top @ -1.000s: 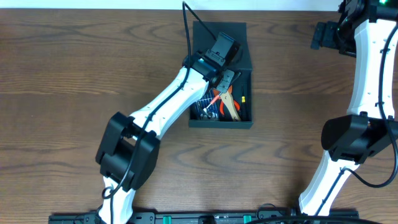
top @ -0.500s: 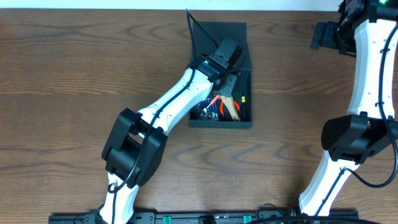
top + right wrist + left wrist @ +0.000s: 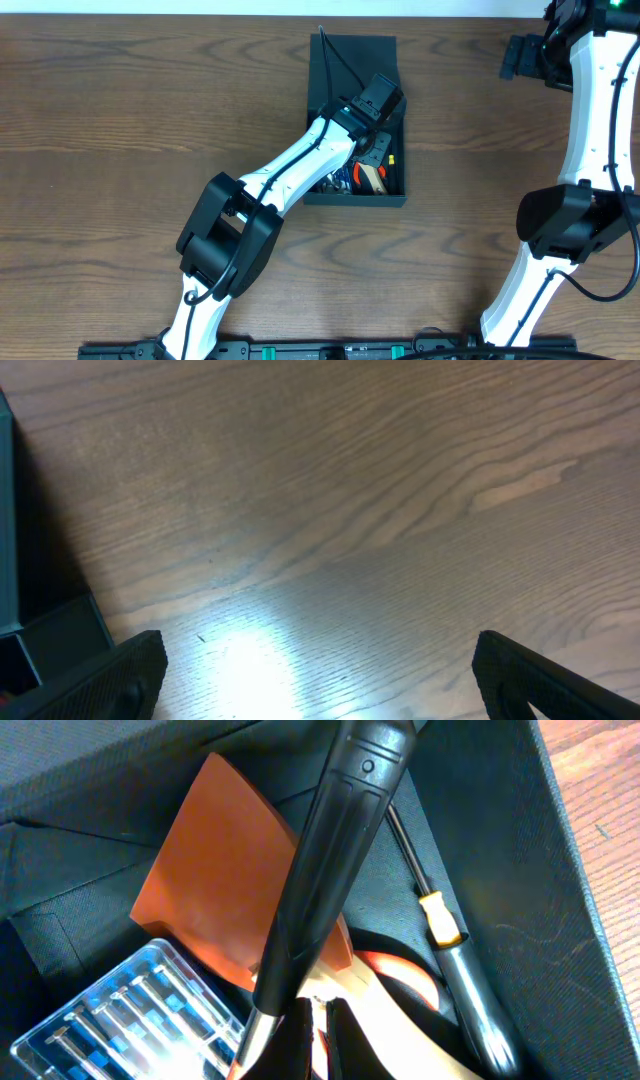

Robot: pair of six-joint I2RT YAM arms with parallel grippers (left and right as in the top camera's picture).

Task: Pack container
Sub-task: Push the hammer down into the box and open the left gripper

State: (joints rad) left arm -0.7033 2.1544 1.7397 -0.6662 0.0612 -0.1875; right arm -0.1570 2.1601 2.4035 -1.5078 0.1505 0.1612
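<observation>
The left jaws are sitting pinched tight together inside the container [image 3: 356,199], and nothing is showing between them. Right at their tips an orange-gripped tool [image 3: 397,966] is lying on the container floor. Whether the tips are touching it cannot be told. Just to the left of the jaws a long black handle [image 3: 330,870] is running diagonally away from them, with its silvery end close beside the left finger. Farther left a clear case of small bits [image 3: 125,1012] is lying tilted. Beyond the jaws, partly under the black handle, a flat orange piece [image 3: 215,890] is leaning. To the right of the jaws a thin screwdriver with a yellow collar [image 3: 443,925] is lying along the dark container wall, and the wooden bench [image 3: 600,790] is showing past that wall. From above, the left arm [image 3: 300,165] is reaching into the container's right half.

The right jaws are standing spread wide, gripping nothing, with only bare bench between and beyond them. The right arm [image 3: 600,100] is holding them well apart from the container.
</observation>
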